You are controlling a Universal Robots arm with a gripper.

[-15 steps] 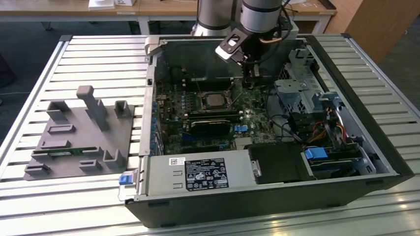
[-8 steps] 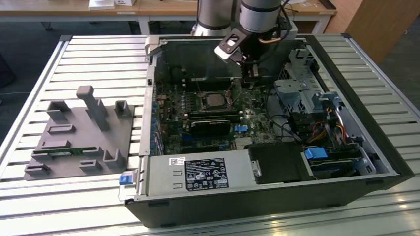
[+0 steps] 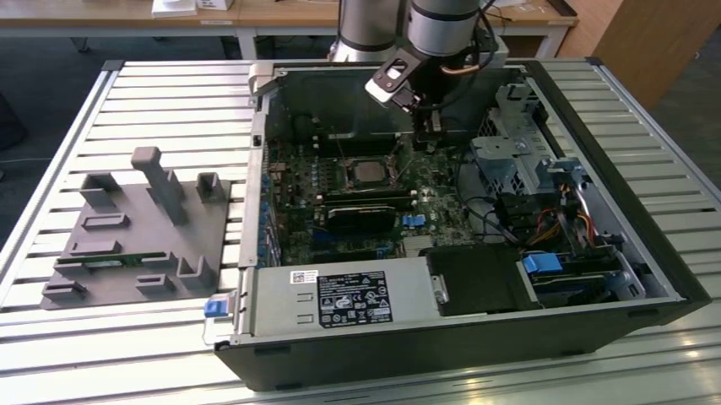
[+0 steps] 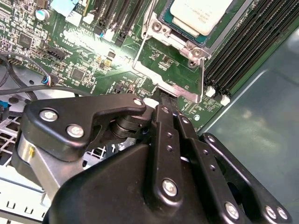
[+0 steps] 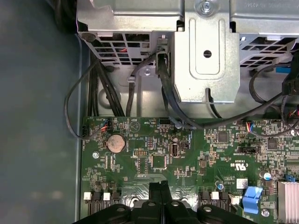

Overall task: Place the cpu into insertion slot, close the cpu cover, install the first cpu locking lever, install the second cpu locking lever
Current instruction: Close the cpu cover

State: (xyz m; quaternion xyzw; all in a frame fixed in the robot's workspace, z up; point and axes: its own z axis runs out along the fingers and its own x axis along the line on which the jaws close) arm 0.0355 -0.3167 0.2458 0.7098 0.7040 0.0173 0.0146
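Touching the raised cpu cover [image 4: 184, 92], end effector [image 4: 162, 100] clenched, cpu [image 4: 201, 11] flat face-up in insertion slot [image 4: 177, 42]

1. The cpu [image 4: 200, 14] is faced in silver-grey.
2. The motherboard [image 5: 187, 154] is coloured green and is speckled with black chips.
3. The gripper [image 4: 163, 100] is finished in black and is dotted with silver screw heads.
4. The memory slots [image 4: 243, 51] are coloured black.
5. The fixture block [image 3: 135, 228] is coloured plain grey.
6. The table [image 3: 169, 93] is striped with pale silver slats.
7. The coin cell [image 5: 116, 143] is coloured silver.
8. The plastic clip [image 5: 252, 198] is coloured bright blue.
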